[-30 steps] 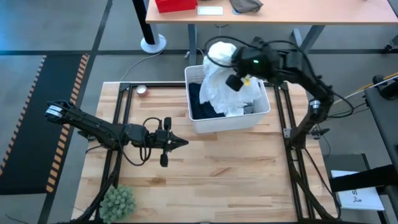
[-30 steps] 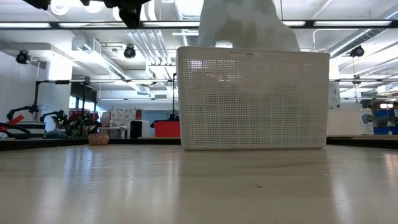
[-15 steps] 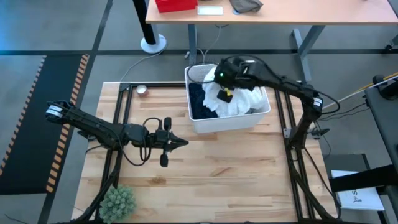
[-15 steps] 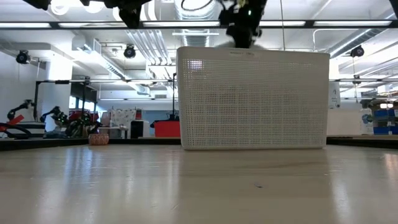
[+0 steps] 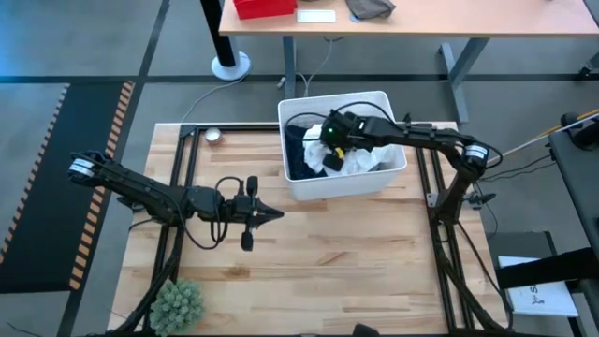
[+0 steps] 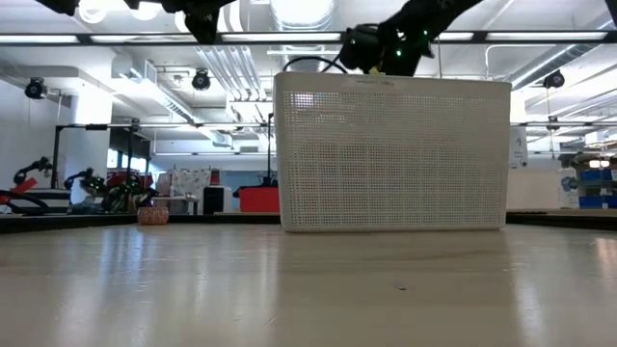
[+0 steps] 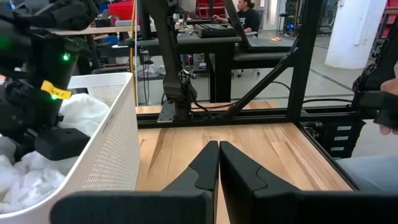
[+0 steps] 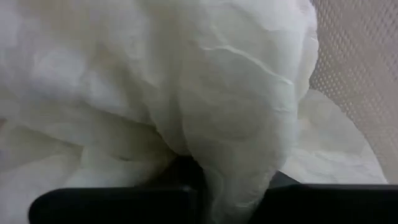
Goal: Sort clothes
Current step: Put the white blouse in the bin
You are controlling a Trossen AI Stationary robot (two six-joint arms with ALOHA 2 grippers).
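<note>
1. Reaching down into the white bin (image 5: 388,174), my right hand (image 5: 329,155) sat low among the clothes, its fingers pinched tight on the large white garment (image 5: 360,161).
2. My right wrist view was filled with that white fabric (image 8: 205,106), bunched in folds right against my fingers, with the bin's perforated wall (image 8: 360,56) just beside it.
3. That white garment lay inside the bin, on the side nearer my right arm's base; a dark navy piece (image 5: 299,154) lay beside it in the same bin, towards my left arm's side.
4. The bin stood at the far edge of the worktop (image 5: 356,253), and from the low view only its mesh front (image 6: 390,154) showed, with my right arm (image 6: 405,39) dipping in over its rim.
5. My left hand (image 5: 271,214) hung over the middle of the worktop, close to the bin, with its fingers (image 7: 205,168) pressed together and holding nothing.
6. A green spiky plant (image 5: 178,304) stood at the near corner of the worktop on my left arm's side.
7. A person (image 7: 249,15) sat at a desk in the room beyond.
</note>
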